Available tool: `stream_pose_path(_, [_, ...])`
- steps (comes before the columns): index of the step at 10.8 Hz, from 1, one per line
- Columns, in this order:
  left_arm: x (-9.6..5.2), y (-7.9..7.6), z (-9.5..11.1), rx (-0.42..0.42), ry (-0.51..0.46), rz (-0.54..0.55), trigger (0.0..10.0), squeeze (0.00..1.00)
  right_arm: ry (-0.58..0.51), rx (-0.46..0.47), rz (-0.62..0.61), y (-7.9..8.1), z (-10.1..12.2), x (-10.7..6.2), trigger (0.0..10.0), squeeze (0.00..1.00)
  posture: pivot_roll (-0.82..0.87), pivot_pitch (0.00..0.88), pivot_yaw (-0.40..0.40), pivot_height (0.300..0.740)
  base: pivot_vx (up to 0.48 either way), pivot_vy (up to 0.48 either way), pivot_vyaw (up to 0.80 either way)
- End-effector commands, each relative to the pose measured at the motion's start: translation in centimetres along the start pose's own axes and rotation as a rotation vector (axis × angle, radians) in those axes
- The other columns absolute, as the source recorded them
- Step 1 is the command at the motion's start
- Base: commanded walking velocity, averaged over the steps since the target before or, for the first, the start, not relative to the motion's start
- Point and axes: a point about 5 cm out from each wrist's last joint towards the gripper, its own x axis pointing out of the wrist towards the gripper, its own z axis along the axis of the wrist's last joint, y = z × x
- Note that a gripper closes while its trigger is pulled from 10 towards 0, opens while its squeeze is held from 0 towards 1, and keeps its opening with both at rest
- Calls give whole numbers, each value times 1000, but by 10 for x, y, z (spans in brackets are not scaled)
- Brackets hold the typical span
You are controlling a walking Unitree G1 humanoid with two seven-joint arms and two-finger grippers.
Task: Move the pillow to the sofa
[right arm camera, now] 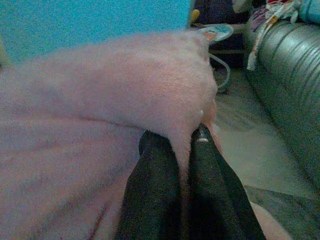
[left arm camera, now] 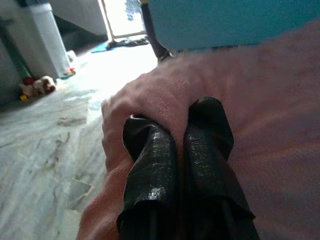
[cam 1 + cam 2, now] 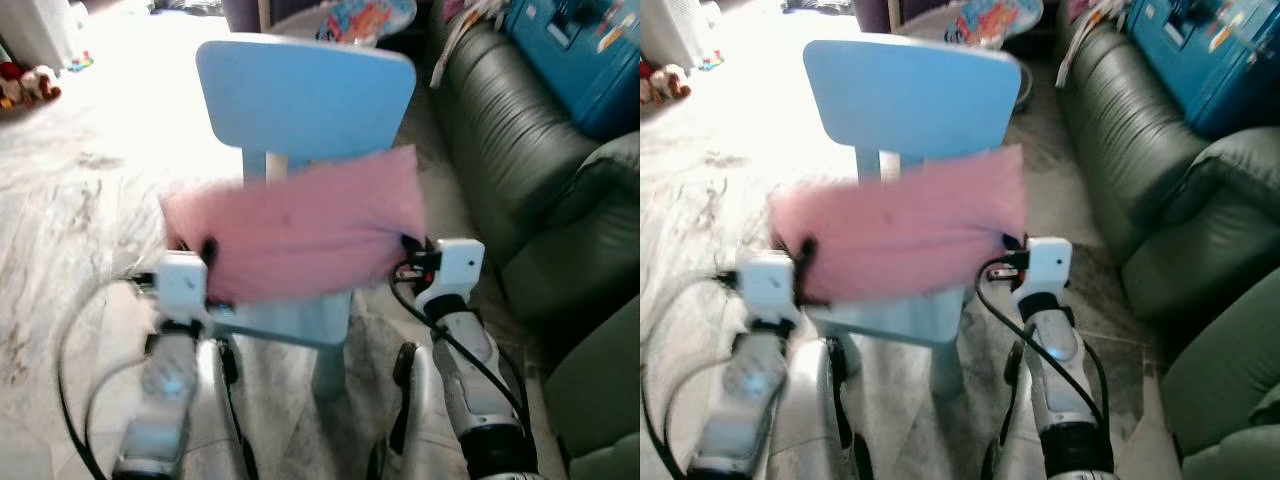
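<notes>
A pink pillow (image 3: 295,225) is held up in front of the light blue chair (image 3: 305,95), over its seat. My left gripper (image 3: 205,250) is shut on the pillow's left end; in the left wrist view its fingers (image 2: 150,150) pinch a fold of pink fabric (image 2: 165,100). My right gripper (image 3: 412,245) is shut on the pillow's right end; in the right wrist view a pinch of fabric (image 1: 182,145) sits between its fingers (image 1: 160,165). The dark green sofa (image 3: 520,170) stands to the right of the chair.
A blue case (image 3: 580,50) lies on the sofa's back part, with papers (image 3: 460,30) on the far end. Toys (image 3: 30,85) sit on the marble floor (image 3: 60,220) at far left. A colourful item (image 3: 365,20) lies beyond the chair.
</notes>
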Motion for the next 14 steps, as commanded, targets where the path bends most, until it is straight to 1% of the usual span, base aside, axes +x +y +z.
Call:
stream_pose_path(1, [4,3,9,10,-33,18,0,0,-13,2,-38,-8,5,-1,0,0,22,0,-7,534,0,0,0])
stream_pose_path(2, [7,6,10,10,-30,38,0,0,-9,-1,-39,-9,5,0,0,0,18,0,-4,548,0,0,0])
stream_pose_path(3, [13,6,12,13,-41,34,0,0,-21,-13,-34,-9,9,4,0,0,14,0,-1,567,0,0,0])
stream_pose_path(6, [17,-2,16,12,-53,17,0,0,-30,-19,-32,-10,14,9,0,0,8,0,-1,620,0,0,0])
stream_pose_path(8, [18,-7,13,3,-40,2,0,0,-19,-17,-32,-11,11,6,0,0,8,0,-2,658,0,0,0])
stream_pose_path(9, [17,-8,9,8,-32,-13,0,0,-13,-9,-24,-10,10,4,0,0,5,0,-3,658,0,0,0])
stream_pose_path(10, [15,-11,3,23,-17,-39,0,0,-7,-32,-6,-8,7,0,0,0,5,0,-6,658,0,0,0])
stream_pose_path(11, [15,-15,3,14,-23,-63,0,0,-18,-52,12,-6,8,-1,0,0,5,0,-6,666,0,0,0])
stream_pose_path(12, [15,-18,5,19,-34,-76,0,0,-16,-50,9,-6,8,-1,0,0,2,0,-7,676,0,0,0])
stream_pose_path(13, [17,-23,6,7,-41,-89,0,0,-23,-54,2,-5,12,3,0,0,-2,0,-7,696,0,0,0])
stream_pose_path(14, [19,-24,5,5,-39,-92,0,0,-28,-53,0,-6,13,4,0,0,-5,0,-6,716,0,0,0])
